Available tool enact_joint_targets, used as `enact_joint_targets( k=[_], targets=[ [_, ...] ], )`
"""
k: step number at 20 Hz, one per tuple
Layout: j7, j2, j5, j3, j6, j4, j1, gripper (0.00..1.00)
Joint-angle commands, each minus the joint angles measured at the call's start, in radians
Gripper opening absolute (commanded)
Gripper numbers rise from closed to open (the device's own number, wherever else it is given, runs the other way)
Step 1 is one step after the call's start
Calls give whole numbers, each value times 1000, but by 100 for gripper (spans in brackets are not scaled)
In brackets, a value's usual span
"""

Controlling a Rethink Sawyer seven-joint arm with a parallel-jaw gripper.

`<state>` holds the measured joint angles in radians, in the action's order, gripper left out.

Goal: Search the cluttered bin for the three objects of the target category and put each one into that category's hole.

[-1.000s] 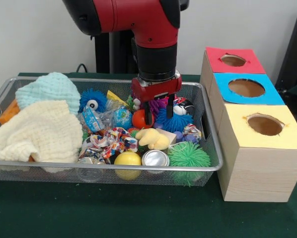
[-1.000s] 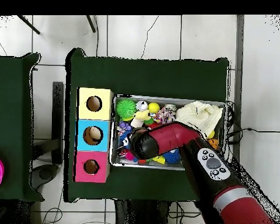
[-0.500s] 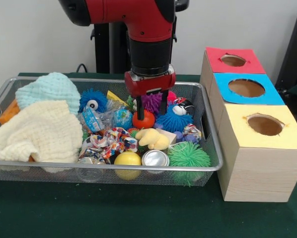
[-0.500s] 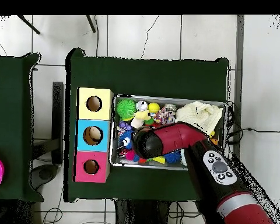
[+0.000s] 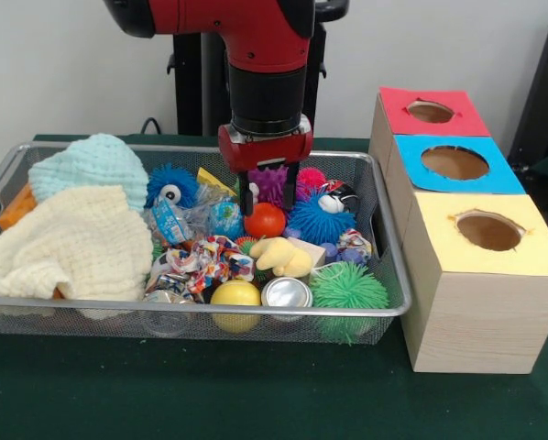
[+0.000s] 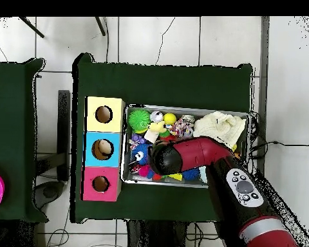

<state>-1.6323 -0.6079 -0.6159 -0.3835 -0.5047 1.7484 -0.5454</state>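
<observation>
The tool (image 5: 266, 203) has risen and drifted off the pile over the last second, its fingers apart and empty. The orange ball (image 5: 265, 220) it hovered over still sits in the bin (image 5: 389, 275), just below the fingertips. Nothing seems picked yet; the boxes' holes (image 5: 488, 230) wait well apart, so the search likely goes on.

orange ball (image 5: 265, 221), in cluttered bin (image 5: 389, 275)
</observation>
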Motion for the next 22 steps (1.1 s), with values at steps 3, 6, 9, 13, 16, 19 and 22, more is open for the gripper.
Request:
enact_joint_targets(
  k=[3,6,9,13,16,19,22],
  targets=[
    [-109,-38,40,53,-29,10,3,100],
    [-106,-73,57,53,-23,55,-9,100],
    [-104,-77,62,54,-1,80,-21,100],
    [-96,-106,73,52,15,128,-40,100],
    [-95,-119,73,55,27,149,-49,100],
    [-93,-97,70,53,35,131,-52,100],
    [-108,-94,67,60,48,136,-47,100]
  ],
)
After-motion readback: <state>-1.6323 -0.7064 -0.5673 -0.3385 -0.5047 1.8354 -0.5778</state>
